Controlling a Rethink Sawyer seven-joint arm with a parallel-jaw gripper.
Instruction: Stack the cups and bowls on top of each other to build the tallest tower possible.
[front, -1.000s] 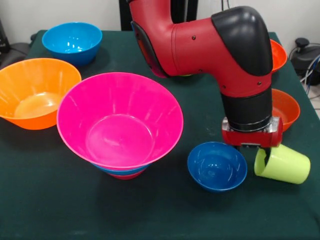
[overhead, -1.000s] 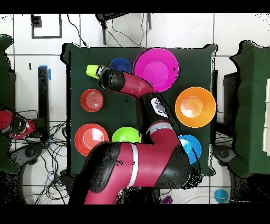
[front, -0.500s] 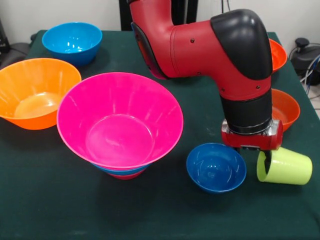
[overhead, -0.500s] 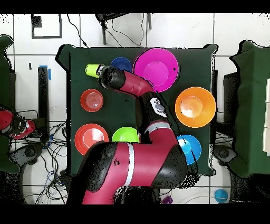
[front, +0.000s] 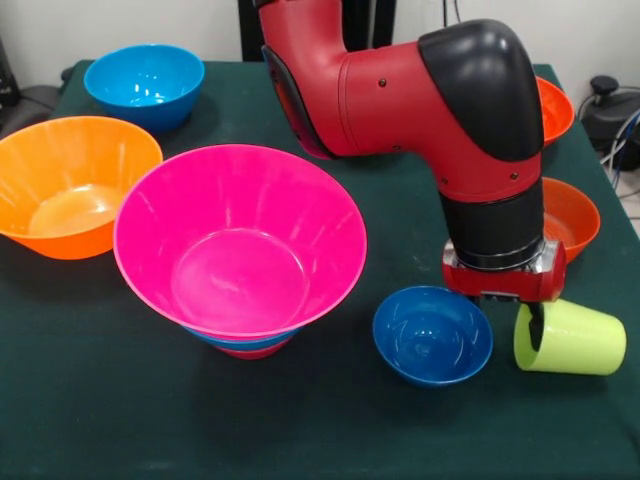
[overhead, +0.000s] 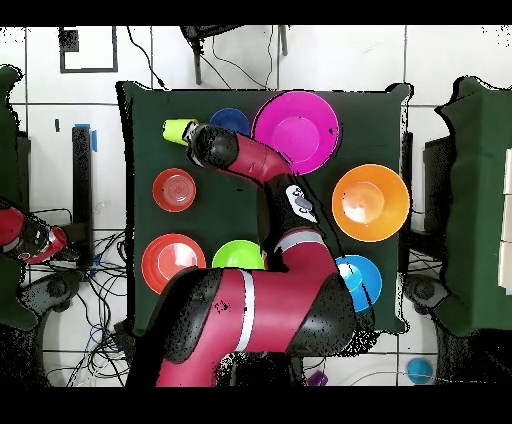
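Note:
The lime-green cup (front: 572, 338) (overhead: 177, 130) lies on its side at the table's front right, mouth toward the small blue bowl (front: 432, 335) (overhead: 229, 121). My gripper (front: 533, 326) (overhead: 194, 137) is open at the cup's rim, with one dark finger inside the mouth. Left of centre, the large pink bowl (front: 240, 245) (overhead: 295, 130) sits on a blue bowl (front: 250, 339), which rests on a small red one (front: 250, 351). This pile is the tower.
A large orange bowl (front: 70, 185) (overhead: 370, 202) and a medium blue bowl (front: 145, 85) (overhead: 358, 280) stand at the left. Two red-orange bowls (front: 572, 215) (overhead: 174, 189) (overhead: 172, 262) are behind the cup. A green bowl (overhead: 238, 255) lies under the arm.
The gripper and the cup have shifted slightly right, and the cup has tipped closer to level. The bowls have not moved.

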